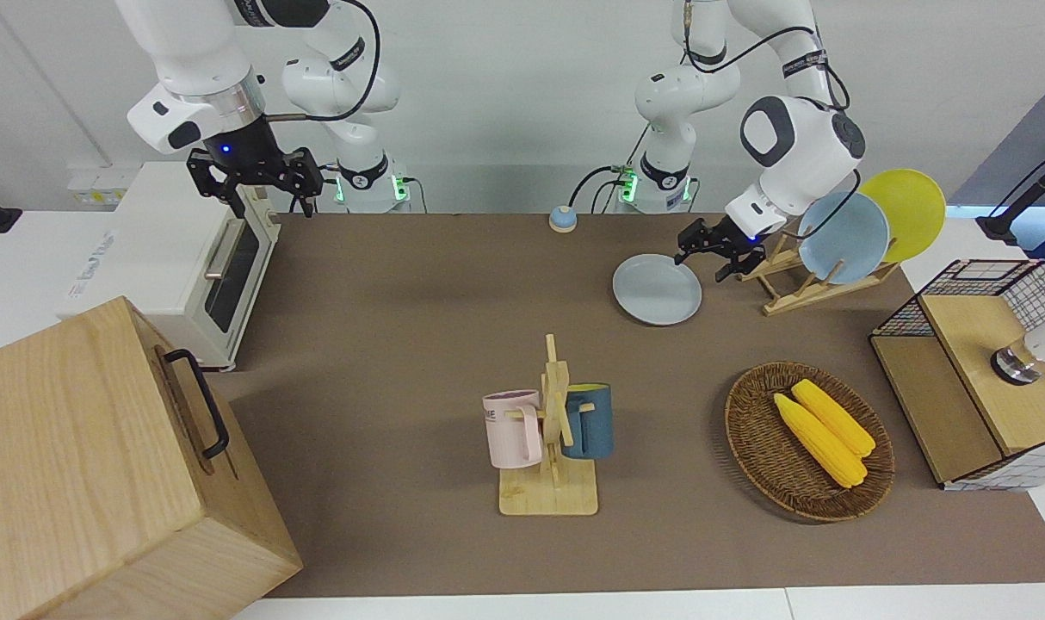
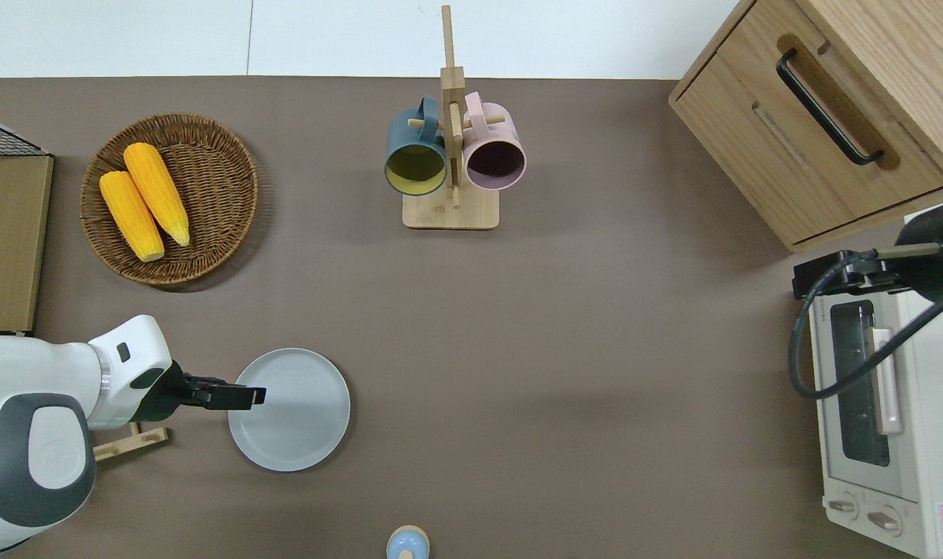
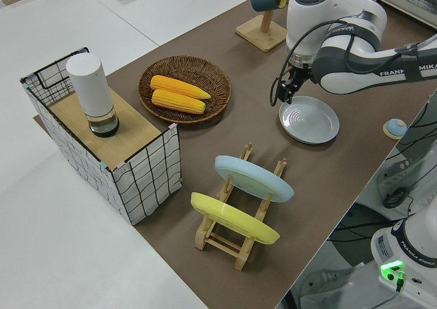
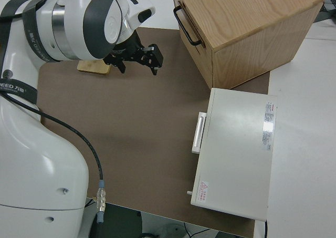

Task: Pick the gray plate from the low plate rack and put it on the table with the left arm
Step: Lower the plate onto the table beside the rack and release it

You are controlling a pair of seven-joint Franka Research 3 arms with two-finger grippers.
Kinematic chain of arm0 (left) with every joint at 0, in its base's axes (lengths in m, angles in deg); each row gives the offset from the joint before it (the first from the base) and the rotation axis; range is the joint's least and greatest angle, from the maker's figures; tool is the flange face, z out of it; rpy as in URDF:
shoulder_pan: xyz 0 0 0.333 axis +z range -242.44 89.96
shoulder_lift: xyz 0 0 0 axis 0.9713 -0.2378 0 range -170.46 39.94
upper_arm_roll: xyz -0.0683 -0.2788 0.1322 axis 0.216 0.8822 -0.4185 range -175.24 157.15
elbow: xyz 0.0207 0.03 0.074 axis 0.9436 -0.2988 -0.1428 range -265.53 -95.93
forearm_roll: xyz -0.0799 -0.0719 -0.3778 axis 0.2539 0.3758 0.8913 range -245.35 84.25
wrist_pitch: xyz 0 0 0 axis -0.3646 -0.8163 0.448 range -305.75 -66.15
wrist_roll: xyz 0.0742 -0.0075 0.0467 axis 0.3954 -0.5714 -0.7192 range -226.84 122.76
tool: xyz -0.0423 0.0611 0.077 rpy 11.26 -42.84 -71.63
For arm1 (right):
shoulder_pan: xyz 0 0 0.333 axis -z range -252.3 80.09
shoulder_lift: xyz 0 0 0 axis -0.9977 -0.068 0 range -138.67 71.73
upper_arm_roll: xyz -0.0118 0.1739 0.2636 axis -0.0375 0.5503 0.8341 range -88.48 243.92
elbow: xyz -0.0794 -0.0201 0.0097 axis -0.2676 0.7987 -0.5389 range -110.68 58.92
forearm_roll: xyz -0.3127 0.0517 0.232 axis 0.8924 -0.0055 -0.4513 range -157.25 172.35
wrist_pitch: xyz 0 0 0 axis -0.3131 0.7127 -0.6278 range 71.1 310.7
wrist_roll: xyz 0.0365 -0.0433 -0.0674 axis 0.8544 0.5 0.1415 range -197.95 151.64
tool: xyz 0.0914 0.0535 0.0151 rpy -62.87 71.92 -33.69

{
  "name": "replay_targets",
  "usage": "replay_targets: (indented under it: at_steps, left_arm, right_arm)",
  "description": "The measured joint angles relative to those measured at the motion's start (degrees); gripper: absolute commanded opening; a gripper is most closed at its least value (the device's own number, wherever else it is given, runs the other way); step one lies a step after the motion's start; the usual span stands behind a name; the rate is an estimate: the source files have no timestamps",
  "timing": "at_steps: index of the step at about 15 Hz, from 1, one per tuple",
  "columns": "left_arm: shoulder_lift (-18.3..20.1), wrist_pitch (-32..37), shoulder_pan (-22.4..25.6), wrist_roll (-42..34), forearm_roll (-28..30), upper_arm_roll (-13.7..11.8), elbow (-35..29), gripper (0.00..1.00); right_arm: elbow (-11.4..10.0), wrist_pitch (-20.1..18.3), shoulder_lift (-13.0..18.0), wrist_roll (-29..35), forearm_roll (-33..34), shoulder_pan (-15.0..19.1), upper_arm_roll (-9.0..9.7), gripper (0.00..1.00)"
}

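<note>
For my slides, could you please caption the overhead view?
Gray plate lies flat on the table; open left gripper hovers over its rim.

The front camera faced the robots from across the table (image 1: 419, 327); the overhead one looked straight down. Both took in the mug stand (image 1: 550, 448) (as did the raised left-side camera), while the right-side view sat close above its arm.

Lighting was bright, even and diffuse, coming from overhead. Soft, faint shadows lay on the bench (image 1: 402, 344) under the wicker basket (image 1: 808, 439) and mug stand (image 1: 550, 430). Focus was sharp throughout, without glare.
</note>
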Motion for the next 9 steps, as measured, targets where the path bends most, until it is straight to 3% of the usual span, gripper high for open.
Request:
replay_targets:
  at_steps: [5, 9]
  left_arm:
    - [2.8, 4.2, -0.3, 11.6, -7.2, 2.6, 5.6, 1.0]
    - [3.5, 11.4, -0.1, 16.0, -10.8, 2.4, 14.1, 1.0]
  right_arm:
    - [0.0, 0.0, 0.0, 0.0, 0.0, 0.0, 0.0, 0.983]
    - [0.0, 0.0, 0.0, 0.0, 0.0, 0.0, 0.0, 0.983]
